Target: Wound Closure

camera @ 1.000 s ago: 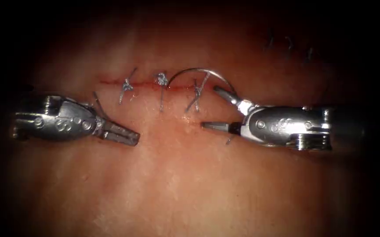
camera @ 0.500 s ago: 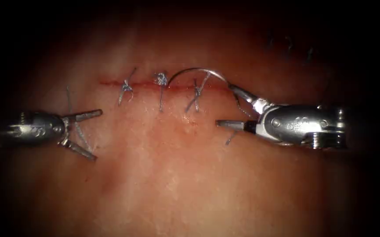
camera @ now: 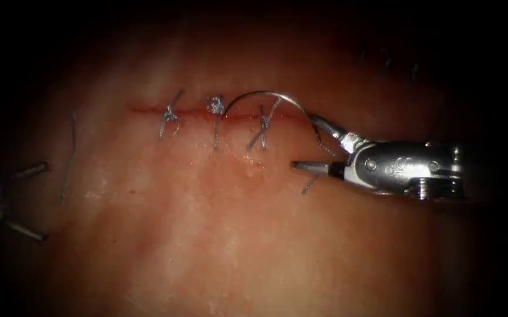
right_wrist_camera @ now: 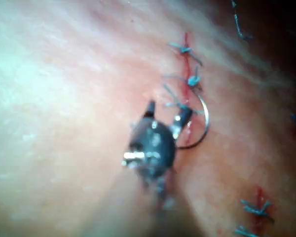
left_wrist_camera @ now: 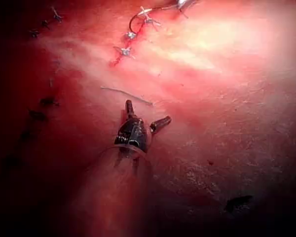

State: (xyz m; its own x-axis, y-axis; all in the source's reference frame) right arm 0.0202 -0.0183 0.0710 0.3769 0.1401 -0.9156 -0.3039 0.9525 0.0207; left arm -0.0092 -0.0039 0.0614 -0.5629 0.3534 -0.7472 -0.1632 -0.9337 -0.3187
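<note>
The curved needle (camera: 265,94) arches over the cut (camera: 148,109), its left end in the tissue (camera: 218,235) at the cut line and its right end by my right tool. My right tool (camera: 303,142) is open and holds nothing; its upper jaw lies against the needle's right end. At the far left, well away from the cut, my left tool (camera: 45,202) is open and empty. A short cut piece of thread (camera: 69,158) lies loose on the tissue beside it. The left wrist view has the left tool (left_wrist_camera: 148,111) spread near that thread piece (left_wrist_camera: 126,94). The right wrist view has the right tool (right_wrist_camera: 167,108) beside the needle (right_wrist_camera: 203,123).
Three knotted stitches (camera: 215,107) with short tails sit along the cut, which has red fluid along it. A small thread end (camera: 308,185) lies under the right tool's lower jaw. Older dark stitches (camera: 386,58) sit at the far right back.
My left tool opened, let go of the short thread piece and drew back to the left. My right tool shifted slightly right, staying open, its upper jaw now at the needle's right end.
</note>
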